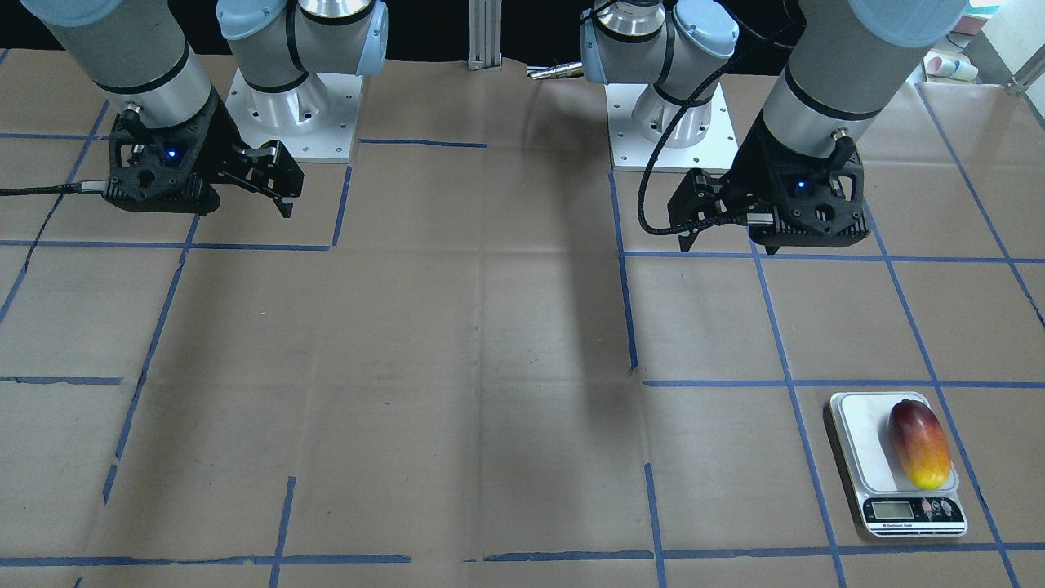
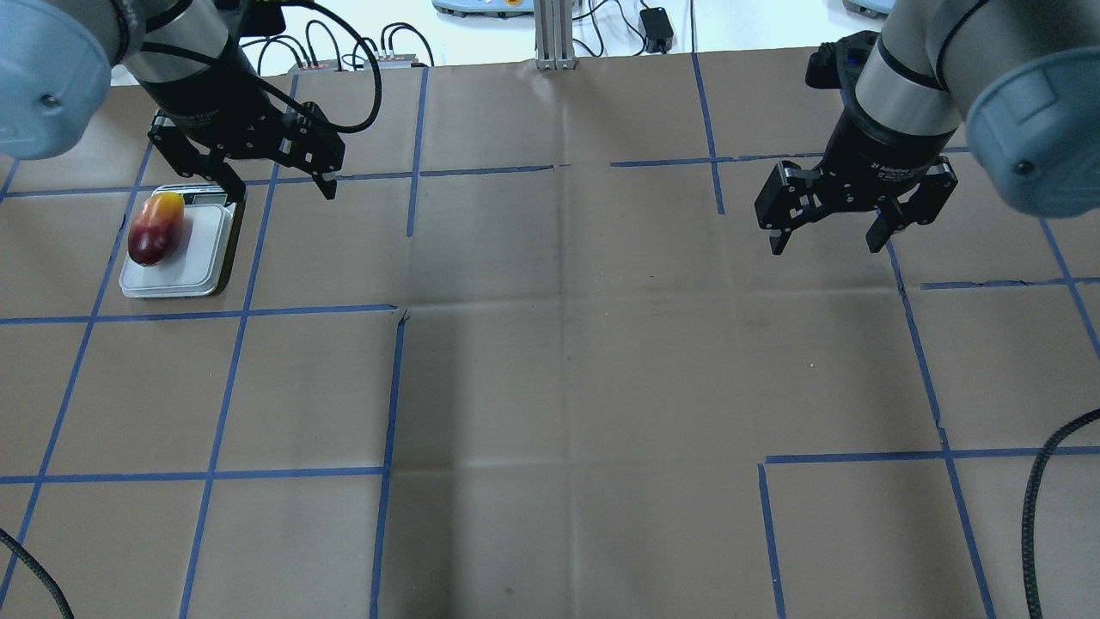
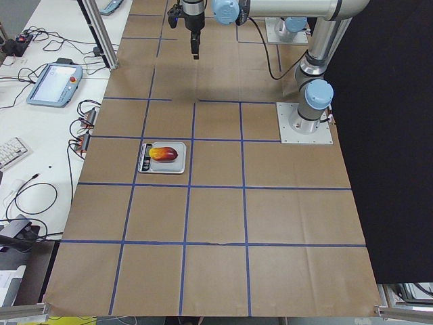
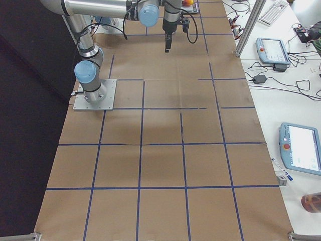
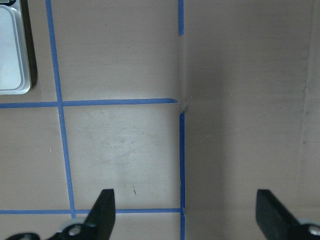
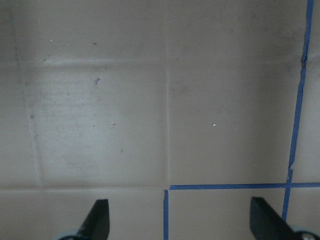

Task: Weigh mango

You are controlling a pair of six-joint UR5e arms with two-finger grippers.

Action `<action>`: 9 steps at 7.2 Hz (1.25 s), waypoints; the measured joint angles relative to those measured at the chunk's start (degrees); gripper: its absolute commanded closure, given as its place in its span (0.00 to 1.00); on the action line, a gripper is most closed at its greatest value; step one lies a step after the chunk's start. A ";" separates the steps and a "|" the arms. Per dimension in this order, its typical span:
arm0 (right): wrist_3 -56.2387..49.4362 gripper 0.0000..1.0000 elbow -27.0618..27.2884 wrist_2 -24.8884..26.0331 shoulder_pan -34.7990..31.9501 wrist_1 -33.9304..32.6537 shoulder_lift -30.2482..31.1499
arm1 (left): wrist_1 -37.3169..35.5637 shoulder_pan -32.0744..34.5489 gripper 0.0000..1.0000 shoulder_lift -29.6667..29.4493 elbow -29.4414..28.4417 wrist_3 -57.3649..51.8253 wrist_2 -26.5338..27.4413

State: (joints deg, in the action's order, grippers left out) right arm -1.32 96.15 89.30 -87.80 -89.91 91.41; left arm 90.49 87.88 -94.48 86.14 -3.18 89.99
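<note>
The mango (image 1: 918,443), dark red fading to yellow, lies on the white platform of a small kitchen scale (image 1: 855,433). In the overhead view the mango (image 2: 155,229) rests along the left side of the scale (image 2: 199,258). It also shows in the exterior left view (image 3: 164,154). My left gripper (image 2: 282,185) hangs open and empty above the table, just right of the scale and apart from it. The left wrist view shows its open fingers (image 5: 104,202) and a corner of the scale (image 5: 12,50). My right gripper (image 2: 826,243) is open and empty, far across the table.
The table is covered with brown paper marked by a blue tape grid (image 2: 391,387). Both arm bases (image 1: 294,106) stand at the robot's edge. Tablets and cables (image 3: 54,81) lie on a side bench beyond the table's far edge.
</note>
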 measured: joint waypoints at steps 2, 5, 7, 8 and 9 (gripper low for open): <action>0.00 0.00 0.00 0.00 0.00 0.00 0.00 | -0.04 0.01 0.00 0.34 0.05 0.02 0.02; 0.00 0.00 0.00 0.00 0.00 0.00 0.00 | -0.24 0.01 0.00 0.57 0.05 0.21 -0.12; 0.00 0.00 0.00 0.00 0.00 0.00 0.00 | -0.30 0.02 0.00 0.65 0.08 2.22 0.03; 0.00 0.00 0.00 0.00 0.00 0.00 0.00 | -0.26 0.02 0.00 0.64 0.11 3.00 0.08; 0.00 0.00 0.00 0.00 0.00 0.00 0.00 | -0.24 0.01 0.00 0.63 0.14 3.28 0.07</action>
State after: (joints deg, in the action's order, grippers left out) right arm -1.32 96.15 89.30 -87.80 -89.91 91.41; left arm 90.25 87.89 -93.85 86.28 0.10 90.06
